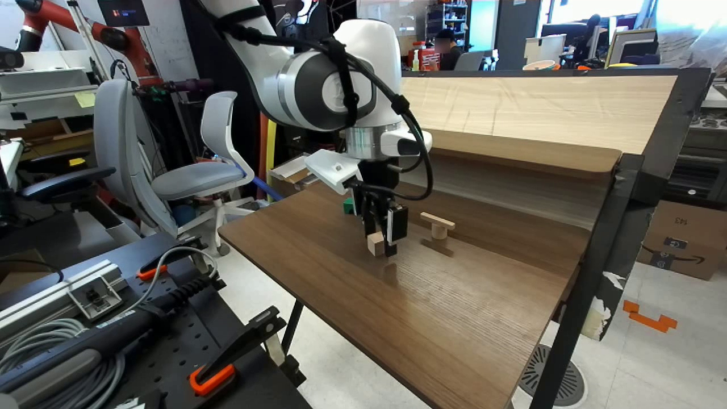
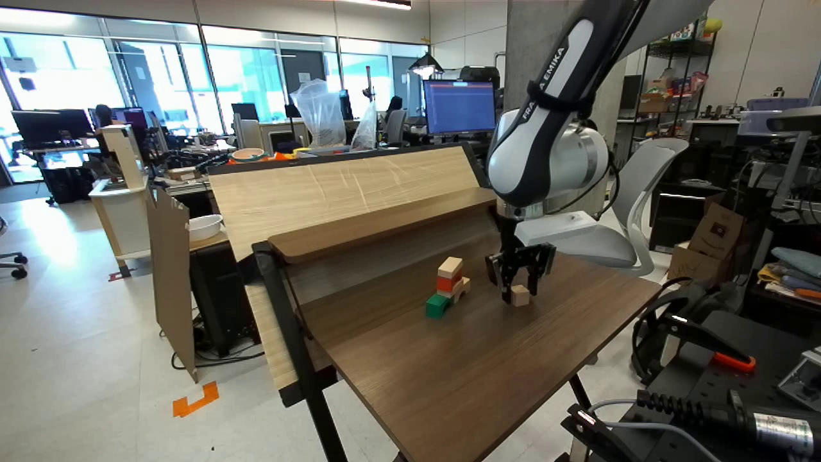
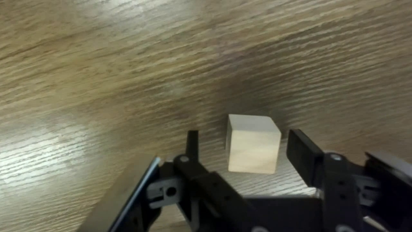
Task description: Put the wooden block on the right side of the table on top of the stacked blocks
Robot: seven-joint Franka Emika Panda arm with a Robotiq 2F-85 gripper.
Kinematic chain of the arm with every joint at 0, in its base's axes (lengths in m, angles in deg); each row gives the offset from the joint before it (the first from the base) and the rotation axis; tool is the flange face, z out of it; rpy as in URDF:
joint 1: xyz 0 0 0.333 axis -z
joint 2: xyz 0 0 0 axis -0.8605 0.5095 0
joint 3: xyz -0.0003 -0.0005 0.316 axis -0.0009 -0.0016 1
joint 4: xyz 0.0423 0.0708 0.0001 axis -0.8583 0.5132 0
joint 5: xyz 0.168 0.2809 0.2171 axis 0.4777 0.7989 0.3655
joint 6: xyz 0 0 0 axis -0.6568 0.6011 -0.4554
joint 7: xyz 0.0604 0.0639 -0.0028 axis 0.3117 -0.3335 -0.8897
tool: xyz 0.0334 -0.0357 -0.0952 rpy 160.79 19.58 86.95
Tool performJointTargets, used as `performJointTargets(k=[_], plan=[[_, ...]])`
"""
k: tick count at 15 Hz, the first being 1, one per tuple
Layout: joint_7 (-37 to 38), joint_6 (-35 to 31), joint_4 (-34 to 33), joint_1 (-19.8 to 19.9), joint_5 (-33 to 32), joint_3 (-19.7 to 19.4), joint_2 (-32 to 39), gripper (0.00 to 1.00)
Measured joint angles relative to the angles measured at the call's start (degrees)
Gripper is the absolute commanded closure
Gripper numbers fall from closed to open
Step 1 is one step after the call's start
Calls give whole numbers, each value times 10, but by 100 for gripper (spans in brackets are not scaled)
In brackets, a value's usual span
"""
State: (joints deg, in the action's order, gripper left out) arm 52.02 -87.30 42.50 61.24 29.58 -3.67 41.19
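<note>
Brown wood-grain table (image 3: 128, 80) fills the wrist view, the wooden block (image 3: 252, 151) resting just right of lower centre. The gripper (image 3: 243, 143) stands spread, holding nothing — block between its fingers (image 3: 302, 158), nearer the frame's right one; closing should nudge it leftward.

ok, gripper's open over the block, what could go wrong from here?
Off-centre grasp: in the wrist view the block sits nearer one finger of the open gripper, so closing could shove it.
Toppling: the stack, in an exterior view, is narrow and several blocks tall; a low carry or uneven release might knock it over.
</note>
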Motion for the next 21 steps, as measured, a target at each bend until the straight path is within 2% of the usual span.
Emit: performJointTargets(k=[4, 10, 21], plan=[[0, -7, 0, 0, 0, 2, 1, 91], [-1, -8, 0, 0, 5, 10, -12, 91], [-1, -4, 5, -3, 29, 34, -88, 91]])
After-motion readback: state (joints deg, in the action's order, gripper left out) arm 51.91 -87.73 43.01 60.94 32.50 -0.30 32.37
